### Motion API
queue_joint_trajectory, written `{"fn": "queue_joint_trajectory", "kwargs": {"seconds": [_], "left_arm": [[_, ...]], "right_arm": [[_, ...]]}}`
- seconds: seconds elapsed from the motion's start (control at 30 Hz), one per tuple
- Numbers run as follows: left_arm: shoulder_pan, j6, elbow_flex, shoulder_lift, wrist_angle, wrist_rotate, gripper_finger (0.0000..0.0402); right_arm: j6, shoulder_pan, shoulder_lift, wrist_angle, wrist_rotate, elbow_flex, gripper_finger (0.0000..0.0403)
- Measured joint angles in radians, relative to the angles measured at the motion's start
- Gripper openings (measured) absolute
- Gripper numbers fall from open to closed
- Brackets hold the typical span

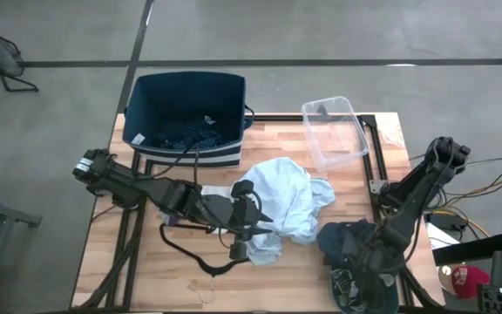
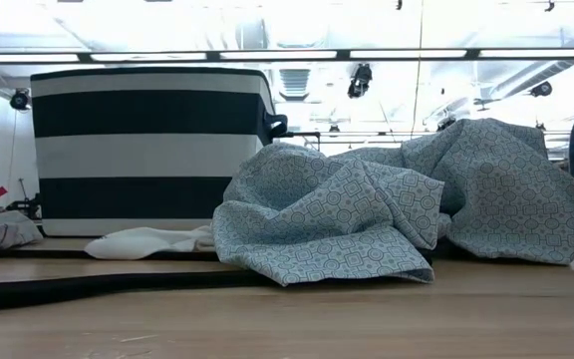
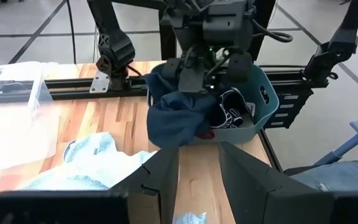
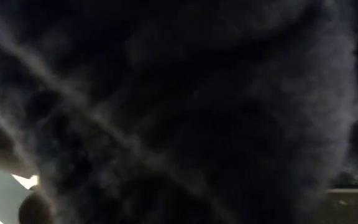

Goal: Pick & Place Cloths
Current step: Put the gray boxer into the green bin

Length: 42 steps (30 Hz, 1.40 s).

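Observation:
The pale-blue shirt (image 1: 290, 205) lies crumpled on the middle of the table (image 2: 397, 204). My left gripper (image 1: 253, 220) (image 3: 197, 180) is open at the shirt's left edge, fingers high over the table; it does not touch the cloth. My right gripper (image 1: 360, 251) (image 3: 194, 71) is at the near right corner, shut on the dark teal cloth (image 1: 342, 240) above a teal basket (image 3: 263, 102). A navy dotted piece (image 1: 186, 133) lies inside the striped bin (image 1: 186, 105). A small white piece (image 2: 147, 240) rests on the table by the bin. My right gripper holds the dark teal cloth by a bunched upper part (image 3: 179, 78), coming from above and pointing down. The cloth hides the fingertips and fills the right wrist view (image 4: 179, 112). It hangs slack below the fingers, draped over the basket's rim (image 3: 166, 124).
A clear plastic container (image 1: 334, 131) stands at the far right of the table. A thin black hanger (image 1: 207, 262) lies near the front edge under my left arm. The teal basket holds a black-and-white piece (image 3: 232, 109). Bare wood (image 1: 146, 270) shows at the near left.

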Motion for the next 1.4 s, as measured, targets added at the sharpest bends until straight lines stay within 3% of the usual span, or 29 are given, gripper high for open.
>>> {"fn": "queue_joint_trajectory", "kwargs": {"seconds": [0.23, 0.53, 0.7, 1.03, 1.4], "left_arm": [[0.000, 0.000, 0.000, 0.000, -0.006, 0.000, 0.0122], [0.000, -0.013, 0.000, 0.000, -0.053, -0.003, 0.0122], [0.000, -0.029, -0.017, 0.000, -0.064, -0.006, 0.0122], [0.002, -0.030, -0.089, 0.002, -0.058, -0.073, 0.0122], [0.002, -0.031, -0.114, 0.001, -0.014, -0.087, 0.0122]], "right_arm": [[-0.085, -0.025, 0.017, -0.042, 0.050, 0.066, 0.0028], [-0.128, -0.057, -0.042, -0.238, 0.173, 0.187, 0.0106], [-0.073, -0.042, -0.073, -0.340, 0.242, 0.259, 0.0146], [-0.225, -0.037, -0.069, -0.375, 0.616, 0.363, 0.0190], [-0.250, -0.070, 0.093, -0.375, 0.640, 0.334, 0.0189]]}}
